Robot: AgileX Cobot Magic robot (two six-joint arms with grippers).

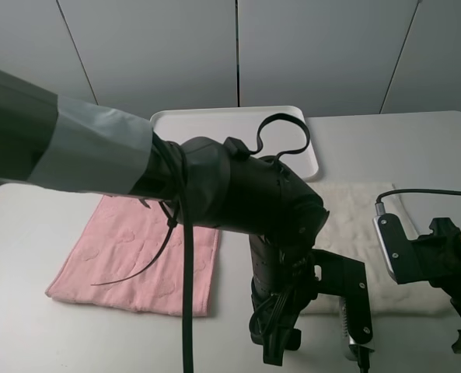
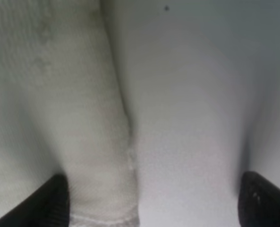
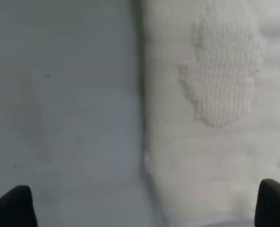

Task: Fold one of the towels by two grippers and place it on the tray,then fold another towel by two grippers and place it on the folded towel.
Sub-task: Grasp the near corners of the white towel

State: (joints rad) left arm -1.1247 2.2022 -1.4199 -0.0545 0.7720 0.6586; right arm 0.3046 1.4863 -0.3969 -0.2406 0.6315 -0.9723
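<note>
The left arm (image 1: pixel 214 186) reaches in from the left and bends down at the cream towel's (image 1: pixel 354 217) near-left edge. The left gripper (image 2: pixel 154 205) is spread wide and empty, straddling that edge. The right arm (image 1: pixel 440 256) points down at the towel's near-right edge, and the right gripper (image 3: pixel 142 208) is likewise wide and empty. The cream towel lies flat, right of the pink towel (image 1: pixel 137 256). The tray (image 1: pixel 214 120) sits beyond them.

The light is soft and bright, with no glare. The big black arm (image 1: pixel 238 194) sits very close to the high camera and looks blurry. Both wrist pictures are fuzzy. A dark shadow runs along the edge of the cream towel (image 3: pixel 215 118).
</note>
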